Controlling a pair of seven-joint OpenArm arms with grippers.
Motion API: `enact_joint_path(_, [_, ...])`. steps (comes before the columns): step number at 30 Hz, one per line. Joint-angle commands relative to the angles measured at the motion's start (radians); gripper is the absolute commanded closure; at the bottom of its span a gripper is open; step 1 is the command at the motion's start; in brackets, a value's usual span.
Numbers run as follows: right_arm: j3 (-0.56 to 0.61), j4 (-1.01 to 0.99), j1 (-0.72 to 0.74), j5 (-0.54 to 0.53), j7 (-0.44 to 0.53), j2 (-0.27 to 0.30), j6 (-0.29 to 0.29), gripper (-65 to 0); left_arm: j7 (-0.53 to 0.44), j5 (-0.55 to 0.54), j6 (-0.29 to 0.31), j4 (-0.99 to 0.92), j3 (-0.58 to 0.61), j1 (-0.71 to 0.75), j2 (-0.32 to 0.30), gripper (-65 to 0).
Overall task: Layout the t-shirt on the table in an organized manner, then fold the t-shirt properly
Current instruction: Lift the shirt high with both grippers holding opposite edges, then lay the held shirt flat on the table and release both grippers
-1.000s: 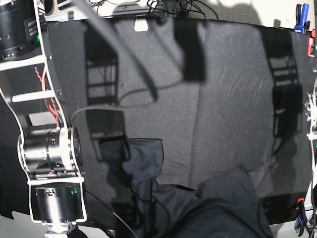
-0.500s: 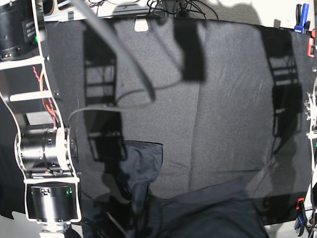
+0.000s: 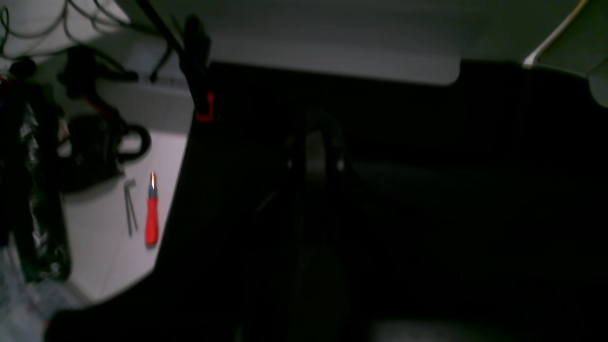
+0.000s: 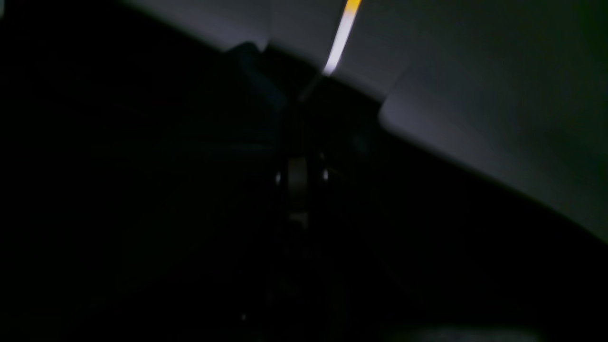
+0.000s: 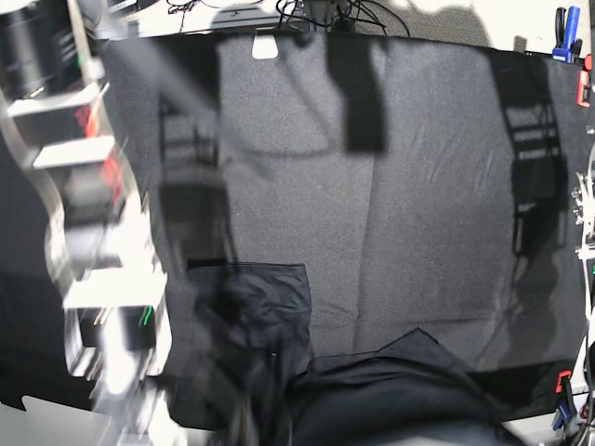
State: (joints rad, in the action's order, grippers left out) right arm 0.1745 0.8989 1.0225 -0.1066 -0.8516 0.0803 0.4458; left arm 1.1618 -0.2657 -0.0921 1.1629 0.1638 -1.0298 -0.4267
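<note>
Both wrist views are showing mostly darkness. The left pincer (image 3: 313,156) and the right pincer (image 4: 298,178) are each appearing only as a dim shape, jaws pressed together; whether either is pinching cloth is impossible to tell. In the base view the right arm (image 5: 93,232) is blurring with motion. The t-shirt (image 5: 372,390) is lying bunched at the worktop's (image 5: 418,186) near edge, one flap spreading flat leftward.

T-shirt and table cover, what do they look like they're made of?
T-shirt: soft, thin woven or knit fabric, probably cotton, smooth with a faint sheen; it bunches into loose folds. Table cover: matte black cloth, grainy and speckled, possibly felt-like, lying flat with long creases.
</note>
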Motion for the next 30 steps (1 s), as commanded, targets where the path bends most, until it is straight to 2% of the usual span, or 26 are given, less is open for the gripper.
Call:
enact_joint_path(1, [-0.004, 0.024, 0.046, -0.010, 0.039, 0.000, 0.038, 0.0, -0.001, 0.002, 0.012, 0.017, -0.006, -0.032, -0.006, 0.0])
enact_joint_path(4, [-0.005, 0.051, -0.014, -0.010, 0.034, 0.000, 0.058, 0.0, 0.024, 0.002, 0.024, 0.017, -0.006, 0.006, -0.006, 0.0])
enact_joint_path(6, [-0.005, 0.093, -0.053, -0.017, 0.012, 0.000, 0.064, 0.0, 0.024, 0.002, 0.059, 0.017, -0.006, 0.043, -0.006, 0.0])
enact_joint_path(9, [-0.006, 0.192, -0.115, -0.097, -0.037, 0.003, 0.083, 0.0, 0.024, 0.002, 0.095, 0.017, -0.006, 0.104, -0.006, 0.0])
enact_joint_path(13, [-0.006, 0.385, -0.218, -0.175, -0.115, 0.002, 0.110, 0.0, 0.009, 0.002, 0.095, 0.017, -0.006, 0.183, -0.006, 0.0])
enact_joint_path(18, [-0.006, 0.575, -0.372, -0.182, -0.154, 0.003, 0.116, 0.0, -0.014, 0.003, 0.109, 0.017, -0.006, 0.264, -0.016, 0.0])
enact_joint_path(22, [-0.007, 0.668, -0.509, -0.181, -0.171, 0.006, 0.134, 0.0, -0.006, 0.002, 0.109, 0.017, -0.006, 0.327, -0.050, 0.0])
enact_joint_path(27, [-0.048, 0.829, -0.695, -0.181, -0.187, 0.017, 0.150, 0.0, 0.002, 0.002, 0.107, 0.017, -0.006, 0.422, -0.124, 0.0])
enact_joint_path(30, [-0.104, 0.902, -0.806, -0.182, -0.190, 0.017, 0.151, 0.0, 0.047, -0.054, 0.076, 0.019, -0.006, 0.478, -0.166, 0.0])
